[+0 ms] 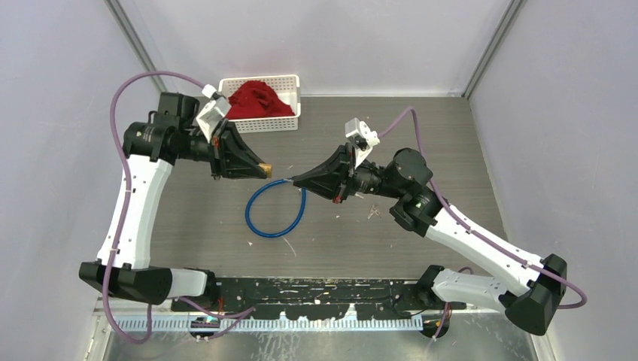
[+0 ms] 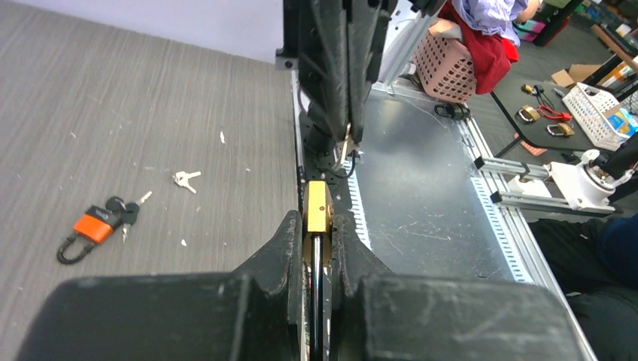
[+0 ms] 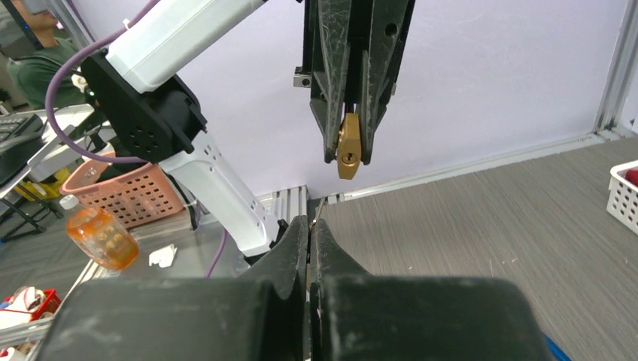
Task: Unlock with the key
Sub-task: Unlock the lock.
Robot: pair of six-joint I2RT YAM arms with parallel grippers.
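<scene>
Padlock of brass (image 3: 348,147) is pinched between the fingers of the left gripper (image 1: 258,167) and held above the grey wood-grain table (image 1: 421,135), keyhole end turned toward the right gripper (image 1: 296,180). The right gripper's jaws are pressed together on a small silver key (image 2: 344,153), pointed at the padlock. Key tip and padlock are near each other but apart, the key not inserted. A blue cable loop (image 1: 275,214) is seen lying on the table beneath both grippers. A white plastic basket (image 1: 290,80) with red cloth (image 1: 257,100) is placed at the far edge.
</scene>
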